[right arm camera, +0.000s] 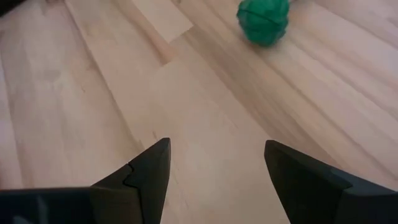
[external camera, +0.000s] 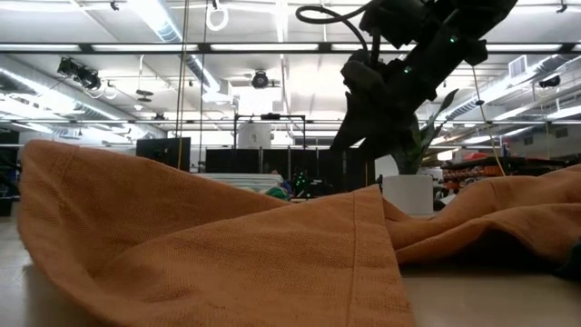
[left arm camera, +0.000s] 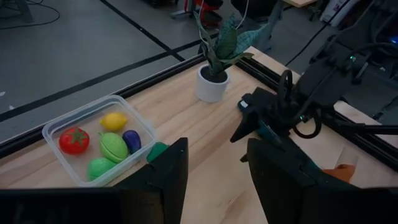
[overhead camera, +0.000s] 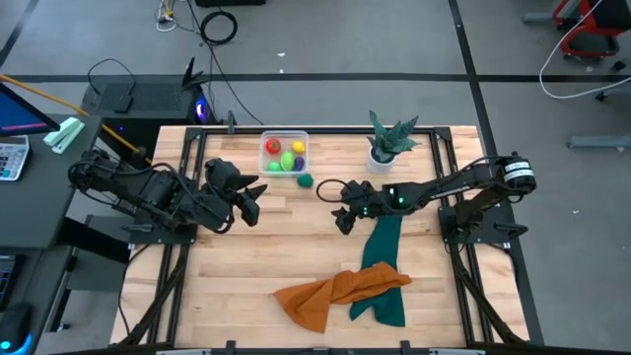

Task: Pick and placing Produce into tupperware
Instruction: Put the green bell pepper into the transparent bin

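Note:
The clear tupperware (overhead camera: 284, 153) (left arm camera: 59, 127) stands at the table's far middle. It holds the red piece (left arm camera: 73, 140), the yellow one (left arm camera: 114, 121), the purple one (left arm camera: 131, 140) and two light green ones (left arm camera: 114, 147) (left arm camera: 99, 167). The dark green piece (overhead camera: 305, 180) (left arm camera: 157, 151) (right arm camera: 263, 20) lies on the wood just outside its near right corner. My left gripper (overhead camera: 258, 200) (left arm camera: 214, 180) hovers open to the near left of the container. My right gripper (overhead camera: 340, 219) (right arm camera: 214, 180) is open over bare wood, to the near right of the dark green piece.
A spiky potted plant in a white pot (overhead camera: 387, 143) (left arm camera: 212, 84) stands right of the container. An orange cloth (overhead camera: 340, 291) (external camera: 227, 245) and a dark green cloth (overhead camera: 383, 266) lie crumpled at the near middle. Bare wood lies between the two grippers.

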Robot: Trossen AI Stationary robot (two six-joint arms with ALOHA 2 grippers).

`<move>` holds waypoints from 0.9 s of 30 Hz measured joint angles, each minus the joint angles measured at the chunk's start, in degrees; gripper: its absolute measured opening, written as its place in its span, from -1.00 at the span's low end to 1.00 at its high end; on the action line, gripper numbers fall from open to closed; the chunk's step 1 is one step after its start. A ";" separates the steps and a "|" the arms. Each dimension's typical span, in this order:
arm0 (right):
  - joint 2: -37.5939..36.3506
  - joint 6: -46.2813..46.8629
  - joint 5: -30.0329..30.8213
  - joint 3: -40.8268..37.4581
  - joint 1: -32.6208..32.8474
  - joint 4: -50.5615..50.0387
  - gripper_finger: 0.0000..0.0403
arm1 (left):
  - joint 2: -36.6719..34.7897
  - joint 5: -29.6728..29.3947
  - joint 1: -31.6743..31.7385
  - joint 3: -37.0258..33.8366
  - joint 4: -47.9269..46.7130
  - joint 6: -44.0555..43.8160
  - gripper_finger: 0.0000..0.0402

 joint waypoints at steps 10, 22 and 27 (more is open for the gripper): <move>0.39 -7.47 1.82 0.04 -0.79 1.74 0.10 | 0.00 0.00 0.00 0.00 -0.09 0.50 -0.14; 12.13 -23.85 3.11 0.78 -1.71 19.77 0.32 | 0.02 0.00 -0.02 0.04 -0.03 -0.24 -0.14; 16.20 -23.65 3.51 3.72 -3.43 20.39 0.47 | 0.04 0.41 -0.20 0.04 -0.15 -0.53 -0.14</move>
